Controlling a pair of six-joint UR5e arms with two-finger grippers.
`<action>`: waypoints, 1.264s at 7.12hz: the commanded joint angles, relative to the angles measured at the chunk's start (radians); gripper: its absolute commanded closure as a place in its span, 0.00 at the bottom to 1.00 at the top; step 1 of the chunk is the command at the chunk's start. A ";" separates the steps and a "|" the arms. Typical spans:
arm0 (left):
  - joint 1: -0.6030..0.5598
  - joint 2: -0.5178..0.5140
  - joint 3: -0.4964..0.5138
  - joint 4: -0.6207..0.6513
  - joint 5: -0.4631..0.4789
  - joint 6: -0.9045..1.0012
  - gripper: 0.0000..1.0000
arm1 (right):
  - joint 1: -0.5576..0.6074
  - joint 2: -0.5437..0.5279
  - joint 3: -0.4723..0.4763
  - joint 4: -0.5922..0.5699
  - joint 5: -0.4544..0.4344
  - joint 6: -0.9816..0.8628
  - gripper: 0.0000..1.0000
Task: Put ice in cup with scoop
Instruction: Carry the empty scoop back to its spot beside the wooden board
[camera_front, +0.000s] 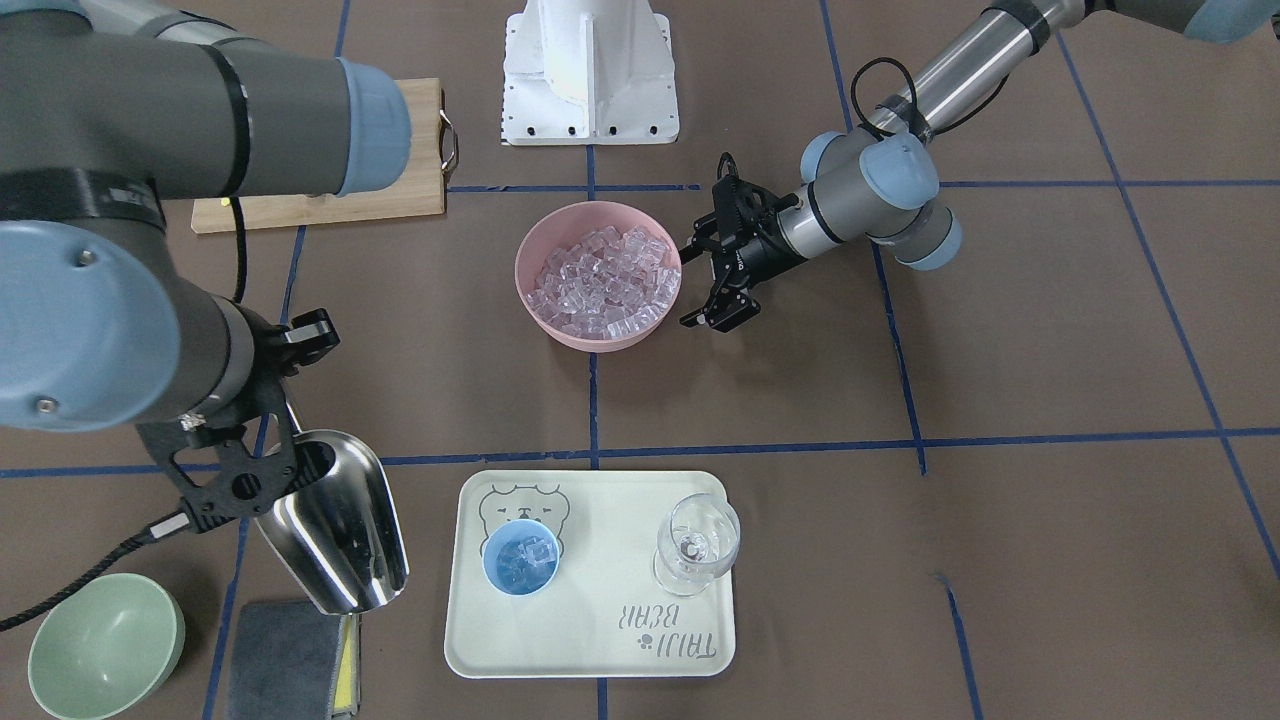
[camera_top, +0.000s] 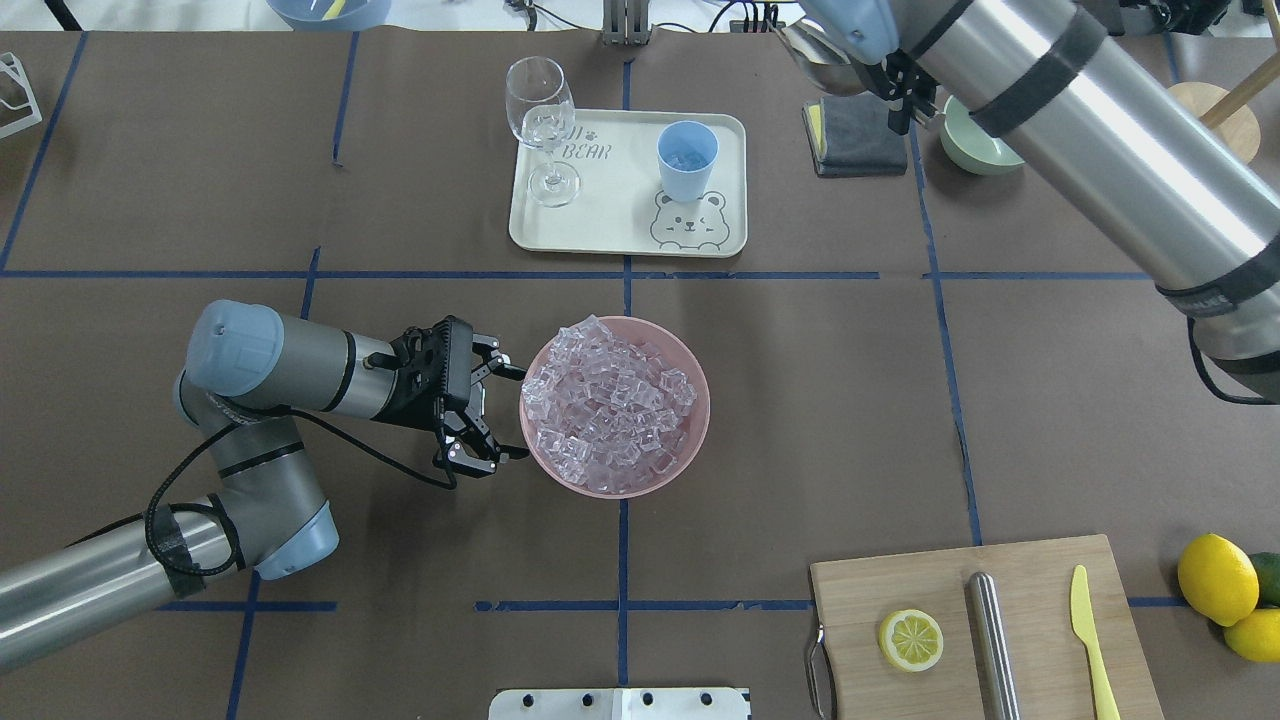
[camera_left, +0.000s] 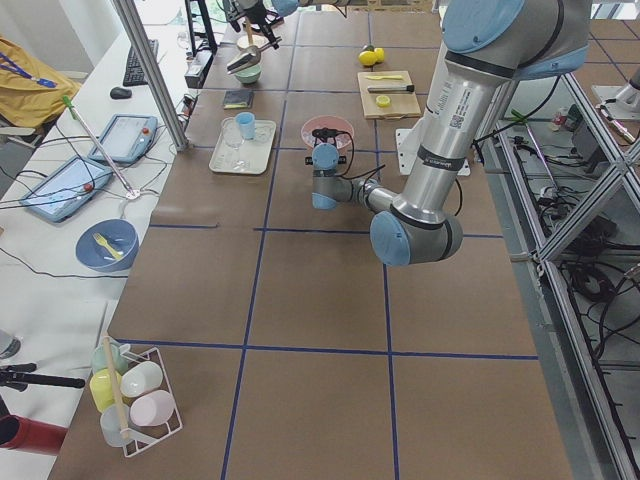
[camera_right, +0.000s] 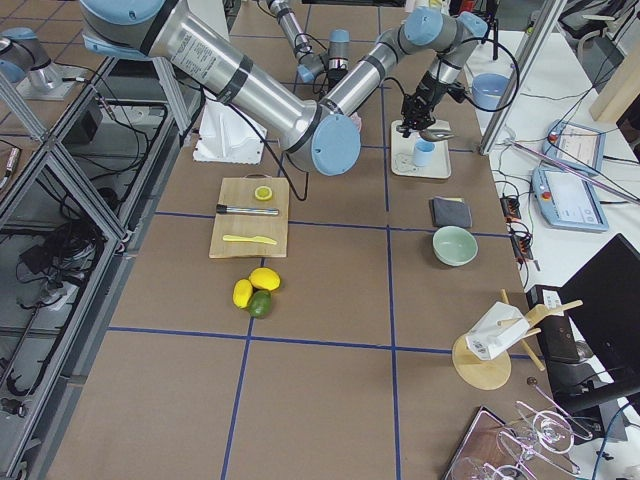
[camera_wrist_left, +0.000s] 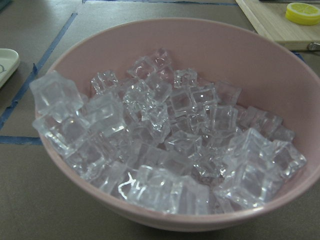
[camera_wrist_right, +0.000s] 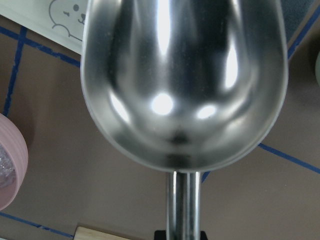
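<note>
Tabletop (camera_front: 1050, 350) in brown with blue tape lines fills our front-facing view, and all else we see rests on or hangs over it. Biggest on it are the arms: the right arm (camera_front: 100, 250) looms across the upper left of that frame, the left arm (camera_front: 870, 190) reaches in from the upper right. A wooden board (camera_front: 300, 205) lies partly hidden behind the right arm at the upper left. Lower centre we see the cream tray (camera_front: 620, 600) with a bear drawing. Above it, mid-frame, sits the pink bowl (camera_front: 600, 215), piled with the ice (camera_front: 605, 280); our left wrist view is filled by those clear cubes. The left gripper (camera_front: 722, 280) lies just to the right of the bowl's rim, its fingers spread wide and grasping nothing; whether they touch the rim we cannot tell. At the lower left the right gripper (camera_front: 262, 430) is clenched on the thin handle of the scoop (camera_front: 335, 535), whose mouth points toward the bottom of the frame, over the top edge of a grey cloth (camera_front: 290, 660). Our right wrist view shows bare polished metal in the trough. A pale green bowl (camera_front: 105, 645) sits in the bottom left corner. On the tray's right side stands a wine glass (camera_front: 697, 545); on its left, over the bear, stands the cup (camera_front: 521, 560), upright, with a few cubes inside
</note>
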 joint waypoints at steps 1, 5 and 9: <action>-0.003 0.000 0.000 -0.035 0.000 -0.026 0.00 | 0.030 -0.193 0.282 -0.018 0.015 0.067 1.00; -0.004 0.003 0.005 -0.052 0.063 -0.026 0.00 | 0.002 -0.484 0.632 -0.003 0.015 0.283 1.00; -0.003 0.002 0.006 -0.052 0.063 -0.024 0.00 | -0.056 -0.752 0.723 0.241 0.004 0.368 1.00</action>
